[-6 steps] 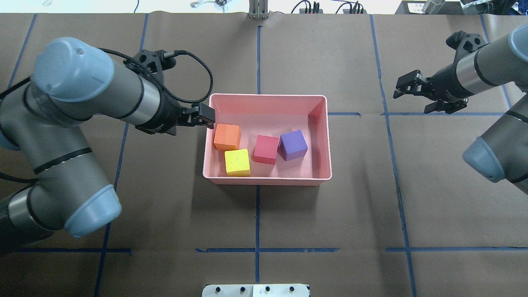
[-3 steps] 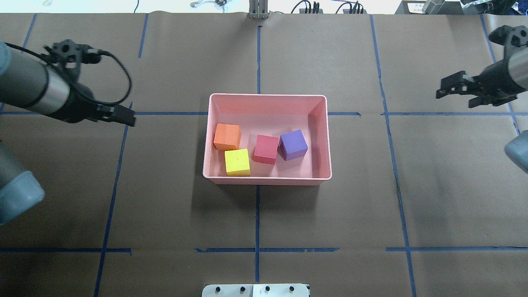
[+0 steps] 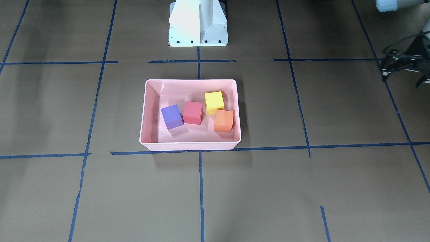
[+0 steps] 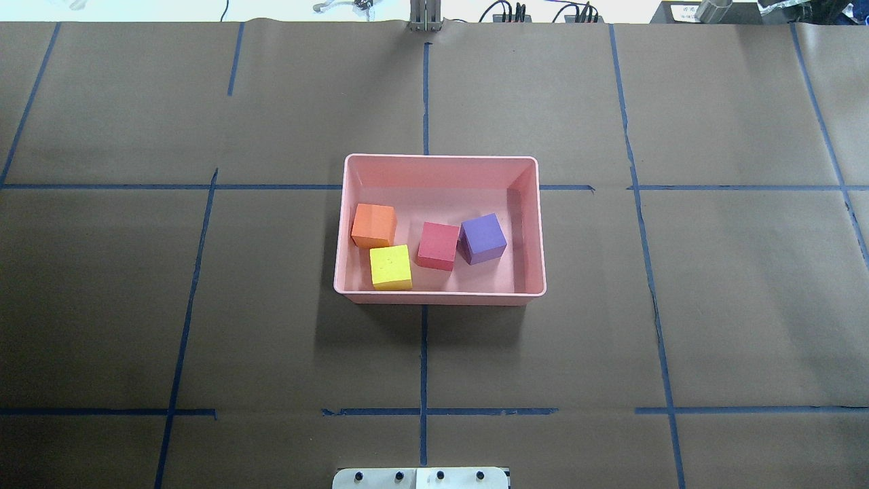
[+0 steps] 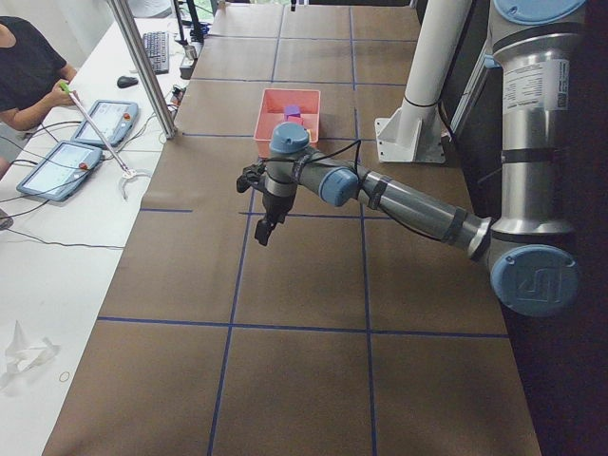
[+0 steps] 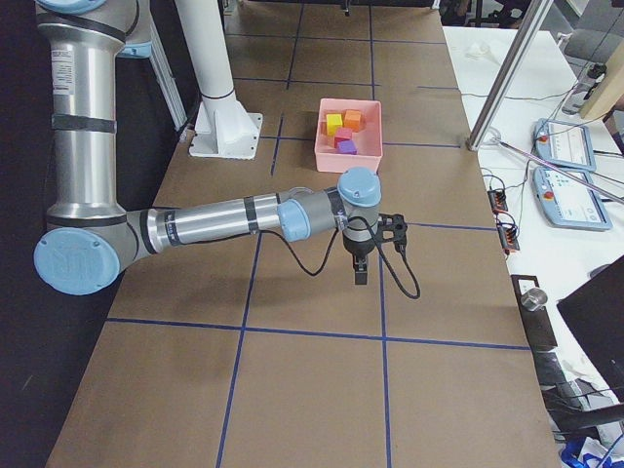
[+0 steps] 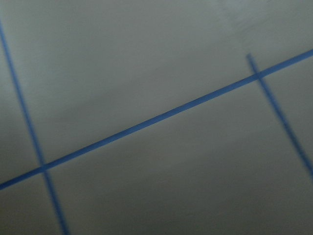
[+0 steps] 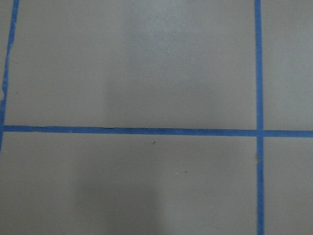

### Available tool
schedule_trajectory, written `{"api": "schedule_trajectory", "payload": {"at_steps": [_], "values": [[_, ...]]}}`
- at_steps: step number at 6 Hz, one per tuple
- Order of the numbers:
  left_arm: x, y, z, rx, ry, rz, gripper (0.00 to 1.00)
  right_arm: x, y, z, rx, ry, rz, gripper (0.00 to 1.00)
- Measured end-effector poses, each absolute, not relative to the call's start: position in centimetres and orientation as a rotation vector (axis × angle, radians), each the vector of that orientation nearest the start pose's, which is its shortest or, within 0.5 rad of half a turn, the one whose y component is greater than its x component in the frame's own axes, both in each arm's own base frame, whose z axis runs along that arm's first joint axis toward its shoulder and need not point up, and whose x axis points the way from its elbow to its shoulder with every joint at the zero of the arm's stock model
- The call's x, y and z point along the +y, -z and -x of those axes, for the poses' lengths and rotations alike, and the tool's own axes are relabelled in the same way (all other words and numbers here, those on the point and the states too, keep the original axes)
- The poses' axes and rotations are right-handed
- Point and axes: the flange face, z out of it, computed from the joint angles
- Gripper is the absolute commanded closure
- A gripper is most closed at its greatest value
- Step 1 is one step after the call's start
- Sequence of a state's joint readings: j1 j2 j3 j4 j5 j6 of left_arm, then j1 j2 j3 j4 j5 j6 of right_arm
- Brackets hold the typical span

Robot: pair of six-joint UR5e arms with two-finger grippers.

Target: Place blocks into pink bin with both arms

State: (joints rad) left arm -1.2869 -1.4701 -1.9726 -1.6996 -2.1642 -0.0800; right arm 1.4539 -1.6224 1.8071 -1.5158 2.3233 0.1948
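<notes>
Brown-papered table (image 4: 271,339), frame centre: the pink bin (image 4: 441,294) holds all four blocks (image 4: 438,246). Left gripper (image 5: 264,230) and right gripper (image 6: 359,273) have withdrawn from the overhead view, so the job looks done; both are open.

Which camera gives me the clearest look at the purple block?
Overhead exterior: the purple block is large and unobstructed, beside the red block in the bin. Front-facing shows it nearly as well; both side views show it tiny and far; the wrist cameras see only table.
</notes>
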Motion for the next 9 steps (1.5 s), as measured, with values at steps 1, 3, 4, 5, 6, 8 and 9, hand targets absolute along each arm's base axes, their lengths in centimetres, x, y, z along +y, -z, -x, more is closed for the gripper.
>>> {"api": "schedule_trajectory", "payload": {"at_steps": [1,3,4,5,6,8,9], "values": [[-46.2,-55.2,-0.4,0.729,-0.316,-0.255,0.00,-47.0,-57.6,-4.8,-0.765,0.060,-0.096,0.00],[-45.6,-60.1,3.8,0.824,-0.271,-0.178,0.00,-44.3,-60.0,-9.0,-0.752,0.107,-0.065,0.00],[-45.3,-60.8,4.3,0.812,-0.248,-0.139,0.00,-43.1,-60.8,-9.4,-0.742,0.110,-0.050,0.00],[-45.0,-61.0,4.7,0.788,-0.239,-0.125,0.00,-42.3,-61.1,-9.5,-0.740,0.111,-0.047,0.00],[-44.9,-60.9,4.9,0.780,-0.235,-0.122,0.00,-41.7,-61.2,-9.4,-0.746,0.110,-0.044,0.00],[-44.7,-61.1,4.9,0.783,-0.231,-0.118,0.00,-40.8,-62.1,-9.4,-0.747,0.095,-0.021,0.00],[-44.7,-61.3,4.8,0.784,-0.226,-0.115,0.00,-40.8,-62.3,-9.4,-0.746,0.093,-0.016,0.00]]}}
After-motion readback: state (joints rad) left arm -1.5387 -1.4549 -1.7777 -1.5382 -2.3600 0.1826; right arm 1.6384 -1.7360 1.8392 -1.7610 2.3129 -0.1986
